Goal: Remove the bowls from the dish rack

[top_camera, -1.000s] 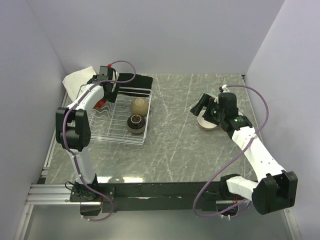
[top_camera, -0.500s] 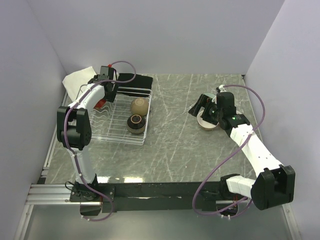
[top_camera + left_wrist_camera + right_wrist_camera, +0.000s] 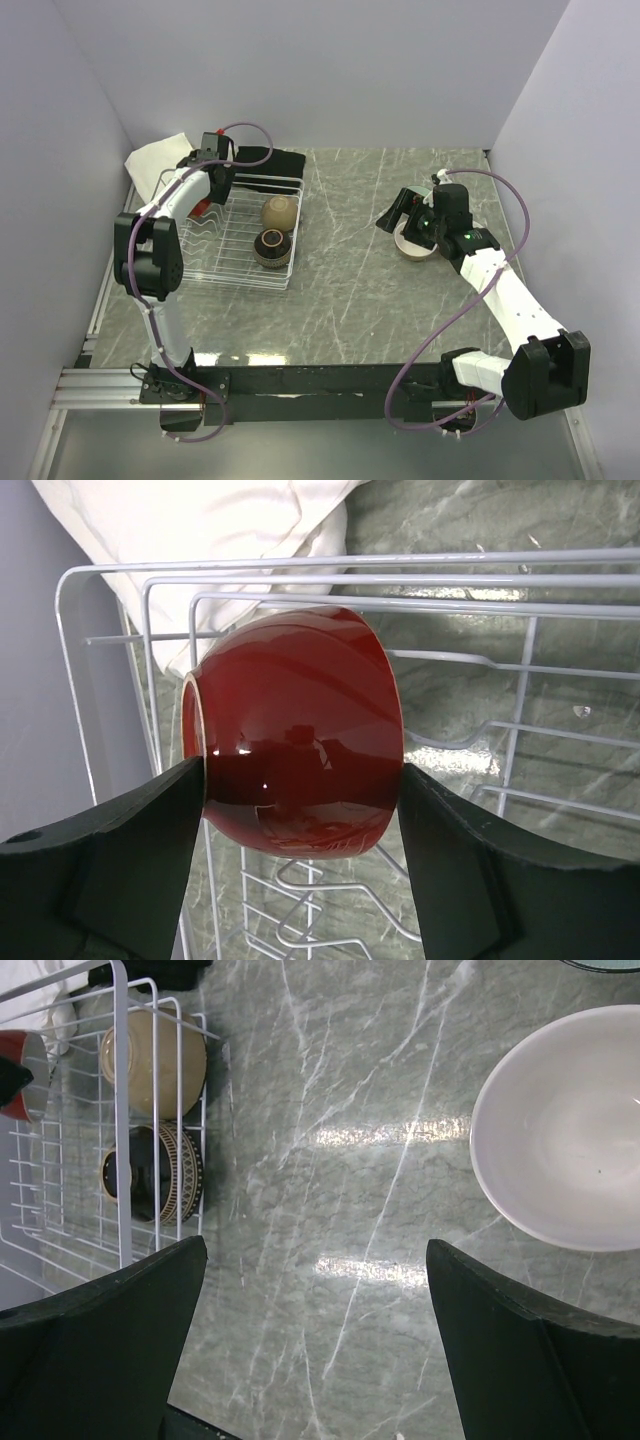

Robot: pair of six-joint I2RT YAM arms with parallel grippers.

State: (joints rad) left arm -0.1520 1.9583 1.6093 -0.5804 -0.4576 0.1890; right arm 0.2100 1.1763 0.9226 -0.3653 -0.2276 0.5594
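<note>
The white wire dish rack stands at the left of the table. A dark red bowl lies on its side in the rack's far left corner, and my left gripper is shut on it, one finger on the rim and one on the base. It shows in the top view under my left gripper. A tan bowl and a dark brown bowl sit in the rack's right part. My right gripper is open and empty above bare table, left of a beige bowl on the table.
A white cloth and a black cloth lie behind the rack. A pale teal rim shows just beyond the beige bowl. Grey walls close in the table on the left, back and right.
My right gripper has drawn slightly left and away from the beige bowl. My left wrist has shifted a little at the red bowl. My left gripper closed in the last half second.
</note>
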